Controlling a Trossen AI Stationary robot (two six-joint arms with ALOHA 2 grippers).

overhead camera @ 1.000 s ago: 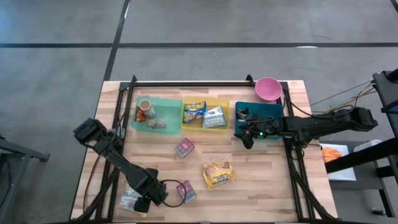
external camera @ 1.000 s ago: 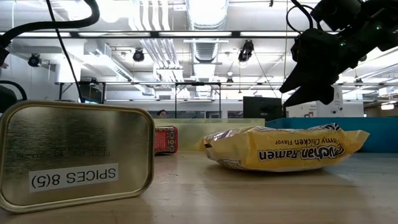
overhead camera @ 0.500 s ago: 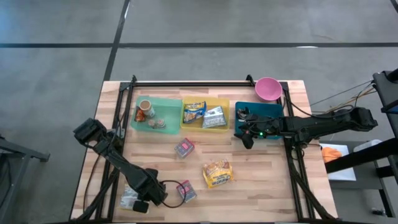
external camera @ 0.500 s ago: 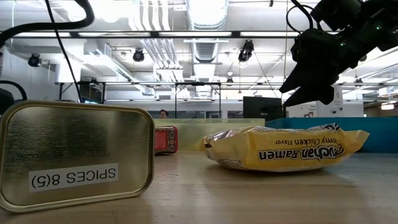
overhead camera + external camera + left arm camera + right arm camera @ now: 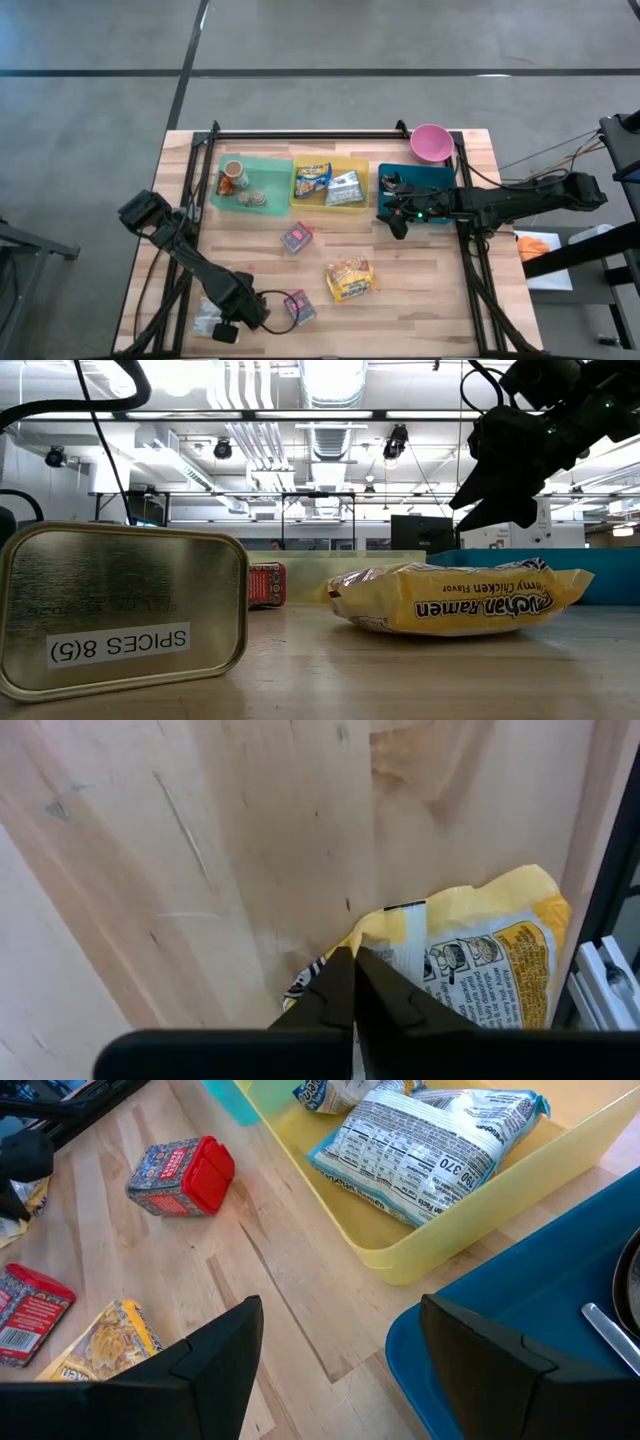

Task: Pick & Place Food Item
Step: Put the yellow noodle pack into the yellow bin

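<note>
Nearest the front edge of the table (image 5: 440, 320), the left gripper (image 5: 224, 329) sat low at the front-left corner, fingers (image 5: 340, 995) pinched together on the edge of a yellow snack packet (image 5: 480, 970). From above, the packet (image 5: 207, 318) showed only as a pale patch beside the gripper, lying flat against the table's left rail.

Handling judgement: thin film pouch, light, soft, crinkly and a bit slick. A grip on the crimped seam or a corner should hold; squeezing the middle would likely crush the contents. A pinch on a corner lets the bag swing, so a slow lift looked wise.

Just beside it lay a small red packet (image 5: 300, 307), then the ramen pack (image 5: 350, 279) mid-table, a red-lidded box (image 5: 296, 237) beyond. Farther back stood 3 bins: green bin (image 5: 250, 160), yellow bin (image 5: 360, 163), blue bin (image 5: 435, 176), with a pink bowl (image 5: 431, 142) behind.

The right gripper (image 5: 397, 222) hung at the blue bin's near-left corner, jaws apart, nothing between them.

Against the frame 1 second before: the left jaws had gone from spread wide to fully pinched on the packet. Right arm and all other items unchanged.
</note>
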